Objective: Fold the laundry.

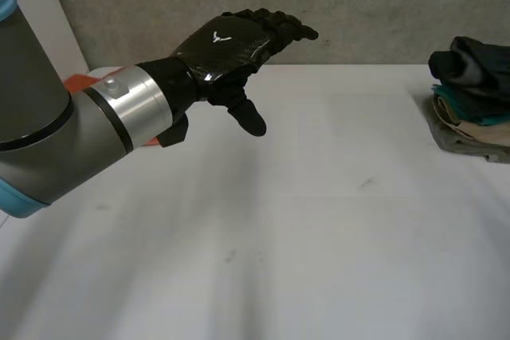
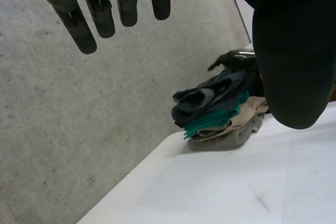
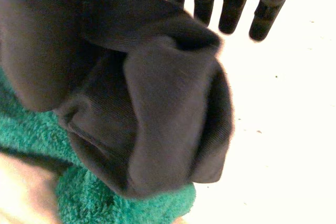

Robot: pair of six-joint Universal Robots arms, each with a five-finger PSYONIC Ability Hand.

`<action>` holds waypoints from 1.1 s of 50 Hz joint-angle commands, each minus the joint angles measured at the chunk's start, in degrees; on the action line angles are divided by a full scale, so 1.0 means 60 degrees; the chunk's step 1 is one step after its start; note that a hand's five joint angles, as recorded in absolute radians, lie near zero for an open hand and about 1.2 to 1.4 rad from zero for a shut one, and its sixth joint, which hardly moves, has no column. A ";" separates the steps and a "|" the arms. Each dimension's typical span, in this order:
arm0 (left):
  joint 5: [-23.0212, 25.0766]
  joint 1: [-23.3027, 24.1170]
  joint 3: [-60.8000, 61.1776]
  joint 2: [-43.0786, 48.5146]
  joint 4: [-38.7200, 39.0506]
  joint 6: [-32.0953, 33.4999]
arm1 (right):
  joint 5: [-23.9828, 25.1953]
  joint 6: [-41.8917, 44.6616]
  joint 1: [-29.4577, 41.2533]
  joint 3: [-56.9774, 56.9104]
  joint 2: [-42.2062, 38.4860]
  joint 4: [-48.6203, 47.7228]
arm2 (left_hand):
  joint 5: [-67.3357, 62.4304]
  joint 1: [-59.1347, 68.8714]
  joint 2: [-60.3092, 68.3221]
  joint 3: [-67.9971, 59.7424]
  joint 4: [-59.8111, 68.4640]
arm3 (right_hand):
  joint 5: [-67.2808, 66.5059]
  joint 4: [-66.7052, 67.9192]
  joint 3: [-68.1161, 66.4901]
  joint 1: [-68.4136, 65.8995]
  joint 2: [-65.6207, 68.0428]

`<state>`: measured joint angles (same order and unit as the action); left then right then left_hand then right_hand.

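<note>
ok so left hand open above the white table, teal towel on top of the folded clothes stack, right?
No: a dark grey garment tops the folded clothes stack; the teal towel lies under it, per the head view. The left hand is open above the white table.

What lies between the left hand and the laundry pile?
Nothing: the head view shows bare white table between the left hand and the laundry pile.

Showing a small white emblem (image 1: 217, 37), horned in outline like a stylised bull's head, on the glossy black back of the left robot hand (image 1: 233, 52). Carrying no letters or digits beside it. Finding no readable words, brands, labels or numbers anywhere else.
</note>
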<state>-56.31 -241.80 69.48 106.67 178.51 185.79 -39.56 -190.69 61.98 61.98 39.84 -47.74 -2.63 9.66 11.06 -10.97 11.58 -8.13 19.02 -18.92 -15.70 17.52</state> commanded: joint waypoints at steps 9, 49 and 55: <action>0.0083 0.0192 -0.0023 -0.0244 0.0014 -0.0057 | -0.0452 0.2967 -0.1422 0.1199 0.3510 0.4526 | 0.0262 0.0232 -0.0001 -0.0014 -0.0088 | 0.1355 -0.1503 0.1487 0.0950 -0.1254; -0.4092 -0.4054 -0.0739 0.2594 0.0967 0.5873 | -0.4068 0.7479 0.7834 0.6677 0.6178 0.4952 | 0.0346 0.0148 -0.0086 0.0071 -0.0172 | 0.1355 -0.1503 0.1487 0.0950 -0.1254; -0.3217 -0.4844 -0.1808 0.4967 0.0952 0.6667 | -0.4788 0.8315 0.7761 0.7232 0.5869 0.5276 | 0.0291 0.0203 -0.0030 0.0015 -0.0116 | 0.1355 -0.1503 0.1487 0.0950 -0.1254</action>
<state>-80.80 -266.99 63.60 124.47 184.33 221.44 -63.87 -145.07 109.14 103.25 77.00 -18.21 -2.62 9.59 11.06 -10.97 11.58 -2.66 11.99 -11.76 -12.93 11.70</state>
